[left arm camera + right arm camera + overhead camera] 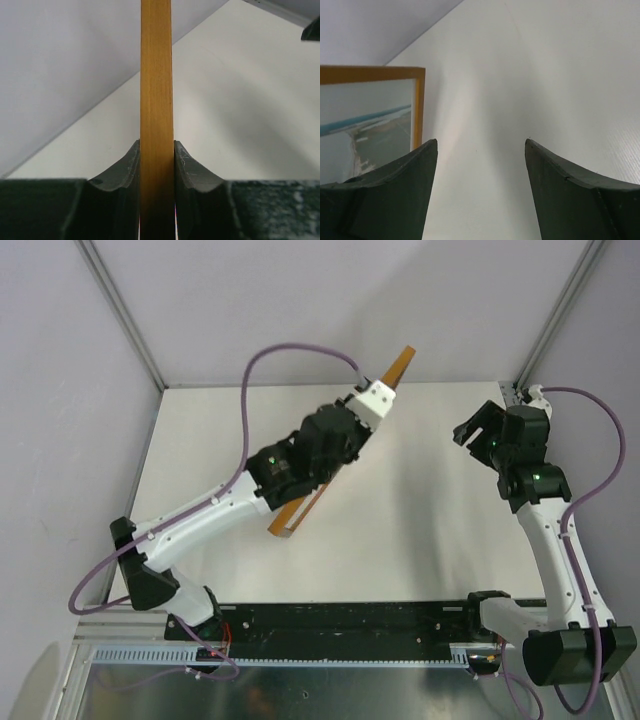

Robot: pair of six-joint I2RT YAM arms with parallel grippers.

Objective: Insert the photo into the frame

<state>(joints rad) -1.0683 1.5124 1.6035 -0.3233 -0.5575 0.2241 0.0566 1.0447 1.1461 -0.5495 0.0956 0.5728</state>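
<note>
1. Left end effector (156,145) is clamped shut on one rail of the frame (402,362). I've got the frame standing on edge above the tabletop (420,530).
2. The frame's long axis runs diagonally, low end toward the left arm's base and high end toward the back wall.
3. The photo (375,130) shows inside the frame's rails and looks seated to me.
4. Right end effector (481,142) is wide open and empty, well apart to the frame's right.
5. From the right end effector the frame lies ahead and to the left. Left arm is nearer.

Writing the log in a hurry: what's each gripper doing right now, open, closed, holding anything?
The left gripper is closed on a rail of the frame.
The right gripper is open, holding nothing.
</note>
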